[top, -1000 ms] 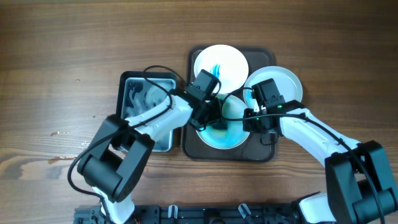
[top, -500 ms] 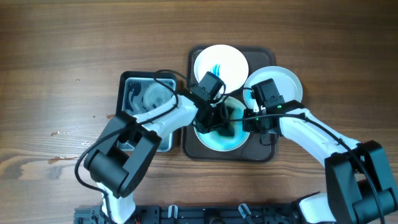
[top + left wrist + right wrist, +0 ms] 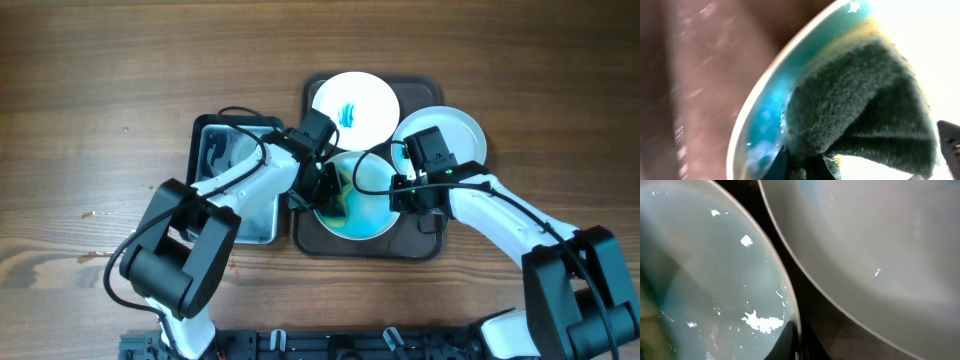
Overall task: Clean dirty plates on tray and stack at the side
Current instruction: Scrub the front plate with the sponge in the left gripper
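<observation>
The dark brown tray (image 3: 415, 243) holds three white plates. The front plate (image 3: 368, 212) is washed with blue. My left gripper (image 3: 328, 188) is shut on a dark green sponge (image 3: 865, 100) and presses it on this plate's left part, by the rim (image 3: 762, 102); its fingers (image 3: 807, 162) show at the bottom edge. My right gripper (image 3: 402, 192) is shut on the same plate's right rim (image 3: 797, 345). The back plate (image 3: 355, 105) has a blue smear in the middle. The right plate (image 3: 455, 130) has a blue smear at its left part and overhangs the tray; it also shows in the right wrist view (image 3: 880, 245).
A smaller rectangular basin (image 3: 237, 230) with wet foam stands left of the tray, under my left arm. Bare wooden table lies all around. The plates lie close together, their rims almost touching.
My left gripper has swept the sponge from the middle of the front plate to its left edge. The right gripper has kept its hold on the rim.
</observation>
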`<state>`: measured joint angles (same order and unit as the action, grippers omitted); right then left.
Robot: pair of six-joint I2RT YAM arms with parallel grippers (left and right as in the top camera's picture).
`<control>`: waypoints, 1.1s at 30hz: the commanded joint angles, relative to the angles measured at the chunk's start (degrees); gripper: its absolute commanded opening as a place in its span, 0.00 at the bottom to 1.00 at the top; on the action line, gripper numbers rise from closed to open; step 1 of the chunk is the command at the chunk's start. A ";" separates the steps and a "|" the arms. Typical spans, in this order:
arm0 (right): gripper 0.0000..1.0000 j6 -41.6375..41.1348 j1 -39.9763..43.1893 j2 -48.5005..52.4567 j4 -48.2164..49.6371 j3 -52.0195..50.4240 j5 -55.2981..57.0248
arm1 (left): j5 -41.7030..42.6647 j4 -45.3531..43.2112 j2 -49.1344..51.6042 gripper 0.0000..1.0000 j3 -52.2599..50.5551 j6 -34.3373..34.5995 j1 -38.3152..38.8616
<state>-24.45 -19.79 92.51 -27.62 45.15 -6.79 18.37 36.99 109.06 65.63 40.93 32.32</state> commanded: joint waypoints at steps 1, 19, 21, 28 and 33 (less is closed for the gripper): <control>0.04 0.37 -0.02 0.98 -0.63 -0.63 2.97 | 1.29 -8.92 1.90 0.04 -1.33 -1.51 2.43; 0.04 1.92 -0.02 0.98 -0.96 -0.63 2.95 | 13.44 -25.66 4.26 0.04 -1.33 4.72 8.46; 0.04 1.97 -0.02 0.98 -0.96 -0.63 2.97 | 13.94 -25.18 4.26 0.04 -1.33 4.63 8.46; 0.04 1.97 -0.02 0.98 -1.66 -0.63 2.95 | 1.36 -6.43 4.09 0.04 -1.31 4.46 6.01; 0.04 1.97 -0.02 0.98 -1.60 -0.63 2.95 | -9.07 1.77 1.40 0.04 -1.31 4.52 3.15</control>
<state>-23.97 -19.84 92.33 -28.12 45.15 -6.42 23.66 34.30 111.02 66.63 45.30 38.04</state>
